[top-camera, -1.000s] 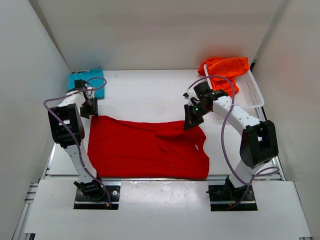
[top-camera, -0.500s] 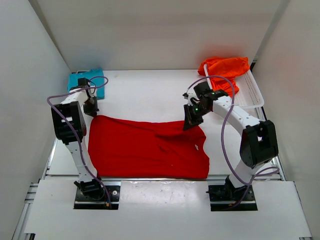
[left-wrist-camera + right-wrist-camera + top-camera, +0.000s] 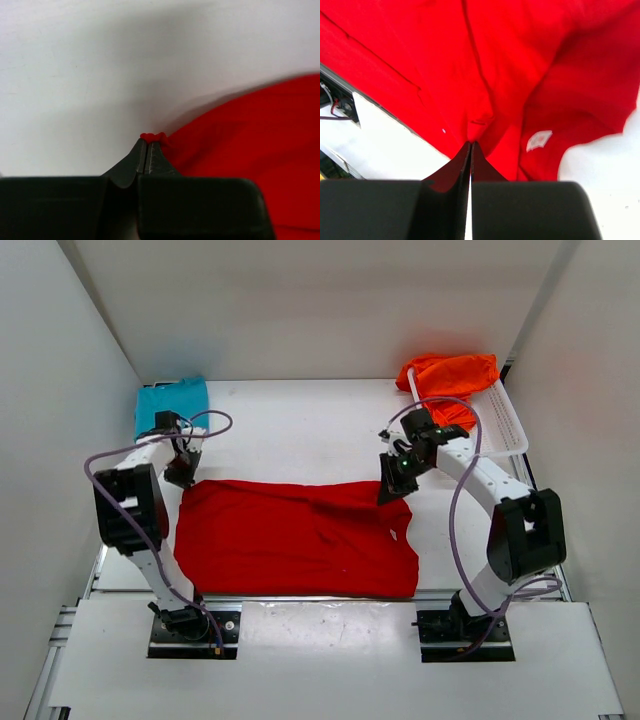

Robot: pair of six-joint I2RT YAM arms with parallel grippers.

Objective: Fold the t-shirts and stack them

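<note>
Two arms pinch the far corners of the red shirt, which lies spread nearly flat across the middle of the tabletop. The left end effector is clenched on a small nub of red cloth at the far left corner. The right end effector is clenched on a raised fold at the far right corner, not far from the white label.

The job looks roughly a third done. The teal shirt sits in the far left corner as a compact rectangle, apparently folded. The red shirt shows no fold yet. The orange shirt lies heaped at the far end of the white basket and seems untouched. Judging by the grip, the first fold of the red shirt is about to start, with the orange one and the stacking left to do.

The open tabletop beyond the red shirt gives room for a fold. The teal shirt lies just beyond the left arm and the basket just beside the right arm, so both hem in wide swings.
</note>
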